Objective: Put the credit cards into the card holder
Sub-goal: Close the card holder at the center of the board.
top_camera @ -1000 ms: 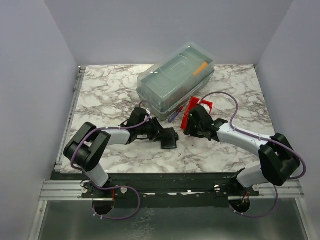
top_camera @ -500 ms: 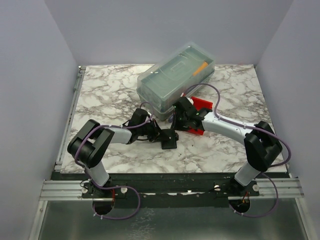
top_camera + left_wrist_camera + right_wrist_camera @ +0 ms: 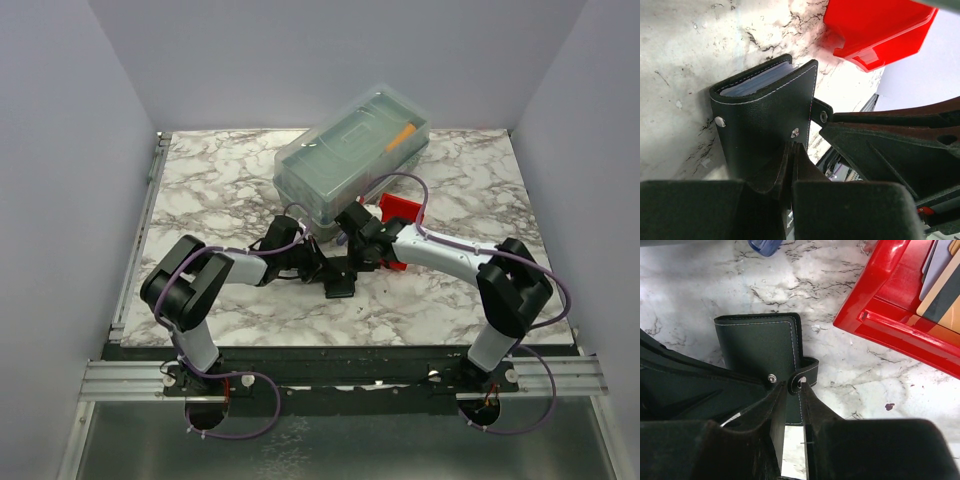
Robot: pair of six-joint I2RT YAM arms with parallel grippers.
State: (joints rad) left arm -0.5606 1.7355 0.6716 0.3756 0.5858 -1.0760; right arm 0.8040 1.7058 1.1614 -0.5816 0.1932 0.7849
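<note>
The black card holder (image 3: 341,281) lies on the marble between both grippers, folded, with clear sleeves showing at its open edge (image 3: 757,82). My left gripper (image 3: 791,150) is shut on the holder's near edge, beside a snap stud. My right gripper (image 3: 794,386) has its fingers pinched on either side of the holder's strap tab (image 3: 804,376), with only a narrow gap between them. The credit cards (image 3: 941,282), tan, grey and dark, lie in the red bin (image 3: 880,315) to the right. In the top view the grippers meet over the holder, the left (image 3: 322,268) and the right (image 3: 356,262).
A large clear lidded box (image 3: 352,160) stands behind the grippers, close to the red bin (image 3: 402,210). A blue pen tip (image 3: 765,244) lies just beyond the holder. Grey walls enclose the table on three sides.
The right arm has swung left from the red bin to the card holder, its jaws narrowing onto the strap. The left gripper has closed on the holder's edge.
</note>
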